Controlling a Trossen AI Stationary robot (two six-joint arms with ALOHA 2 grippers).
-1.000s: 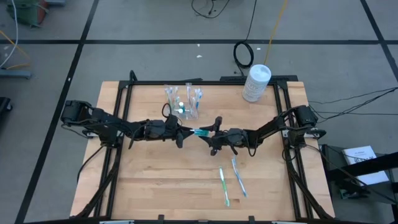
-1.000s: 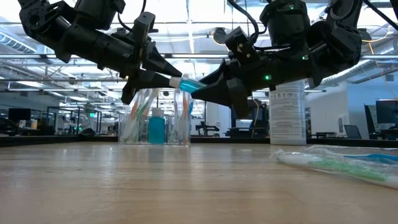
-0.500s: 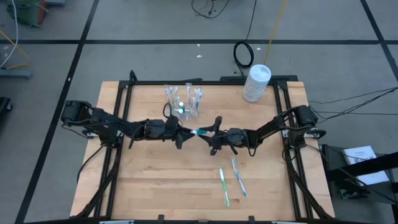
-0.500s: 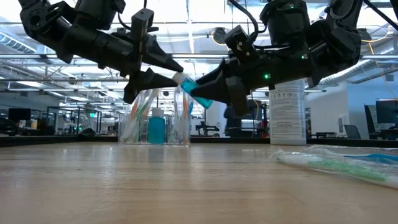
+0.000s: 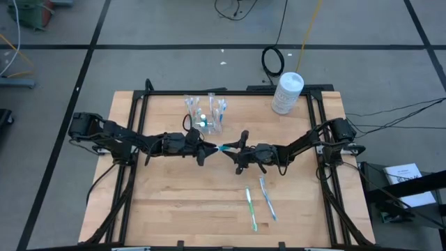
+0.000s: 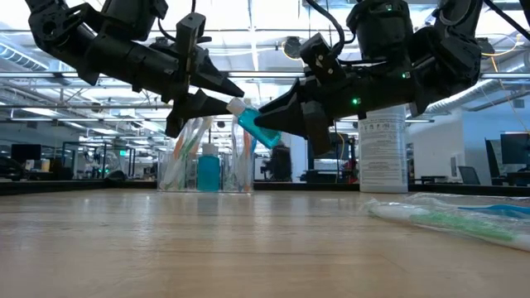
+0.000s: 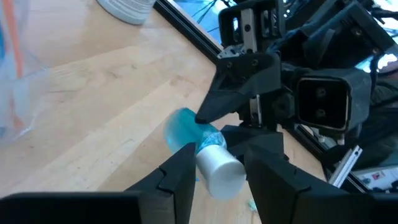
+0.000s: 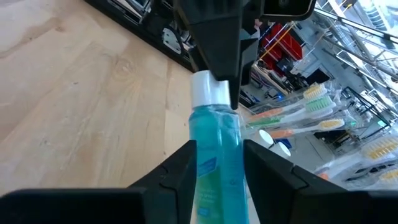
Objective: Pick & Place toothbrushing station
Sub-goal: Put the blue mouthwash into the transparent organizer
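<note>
Both arms meet nose to nose above the table's middle; between them hangs a small blue bottle (image 6: 255,126) with a white cap (image 7: 219,167), tilted, clear of the wood; the right gripper (image 8: 214,163) grasps its body; the left gripper (image 7: 214,163) brackets the cap, though whether it pinches I cannot tell; the station (image 5: 205,113) stands just behind them, toothbrushes in its slots; two wrapped brushes (image 5: 258,201) lie nearer the front edge.

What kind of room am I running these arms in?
Likely a robotics lab or open workshop: a framed wooden table on a taped grey floor with loose cables, and desks with monitors behind.
</note>
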